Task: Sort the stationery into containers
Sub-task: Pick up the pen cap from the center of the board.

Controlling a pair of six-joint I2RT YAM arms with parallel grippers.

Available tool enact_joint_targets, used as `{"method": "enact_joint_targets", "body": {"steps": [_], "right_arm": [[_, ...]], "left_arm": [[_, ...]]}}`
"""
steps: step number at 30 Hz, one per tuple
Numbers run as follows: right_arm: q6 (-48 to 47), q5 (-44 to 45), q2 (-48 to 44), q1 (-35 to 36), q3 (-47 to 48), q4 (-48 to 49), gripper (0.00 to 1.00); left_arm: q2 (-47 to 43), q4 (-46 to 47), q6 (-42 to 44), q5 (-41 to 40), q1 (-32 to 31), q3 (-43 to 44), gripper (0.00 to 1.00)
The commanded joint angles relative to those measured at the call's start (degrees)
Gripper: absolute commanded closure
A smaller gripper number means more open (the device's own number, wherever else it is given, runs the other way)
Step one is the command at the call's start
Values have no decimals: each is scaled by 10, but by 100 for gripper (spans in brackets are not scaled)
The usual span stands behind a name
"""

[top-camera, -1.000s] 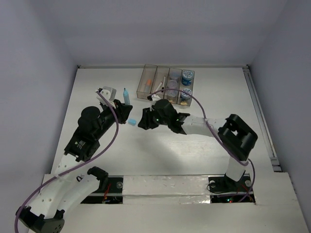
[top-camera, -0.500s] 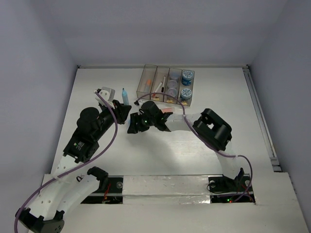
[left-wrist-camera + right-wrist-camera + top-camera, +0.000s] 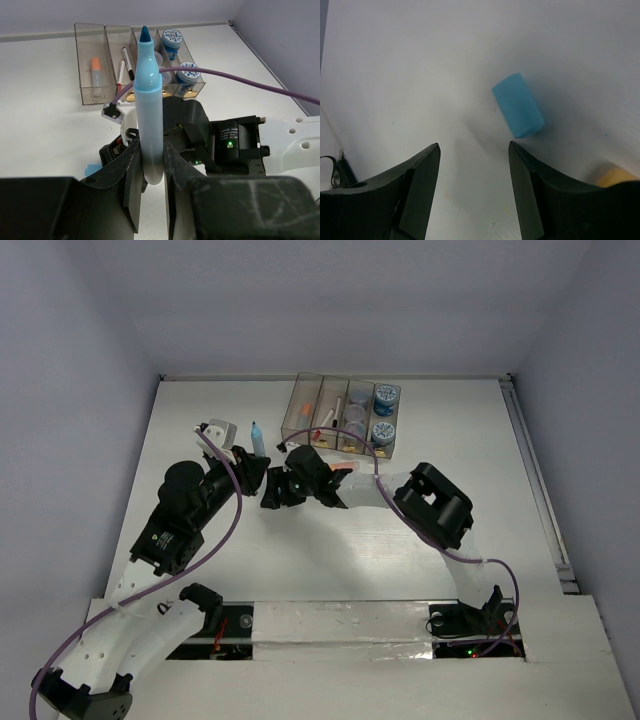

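Observation:
My left gripper (image 3: pixel 152 170) is shut on a light blue marker (image 3: pixel 150 115) that stands upright, tip up, left of the containers (image 3: pixel 299 408). The four joined bins (image 3: pixel 82 60) hold an orange stubby piece (image 3: pixel 96 70), pens (image 3: pixel 125 59) and blue-patterned jars (image 3: pixel 189 73). My right gripper (image 3: pixel 474 146) hangs open low over the table, with a short blue cylindrical piece (image 3: pixel 517 105) lying just beyond its right fingertip, untouched. From above, the right gripper (image 3: pixel 272 490) sits close beside the left gripper (image 3: pixel 254 462) and hides that blue piece.
The right arm (image 3: pixel 430 502) stretches across the table middle, its wrist right in front of the left gripper. A purple cable (image 3: pixel 240 82) arcs over it. A pale orange object (image 3: pixel 617 177) shows at the right wrist view's lower right edge.
The right arm sank lower and shifted slightly left at the blue piece beside the left gripper, and its jaws spread wider. The left gripper kept still with the marker.

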Motion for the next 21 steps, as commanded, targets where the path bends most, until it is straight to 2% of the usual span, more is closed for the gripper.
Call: {"method": "enact_joint_targets", "body": {"steps": [1,21], "right_arm": [[-4,41,11,2,31,-14,37],[-45,143,55,2,136,-102,36]], "left_arm": [[-5,21,6,3,4,11,100],[-6,22,6,8,4,11,100]]}}
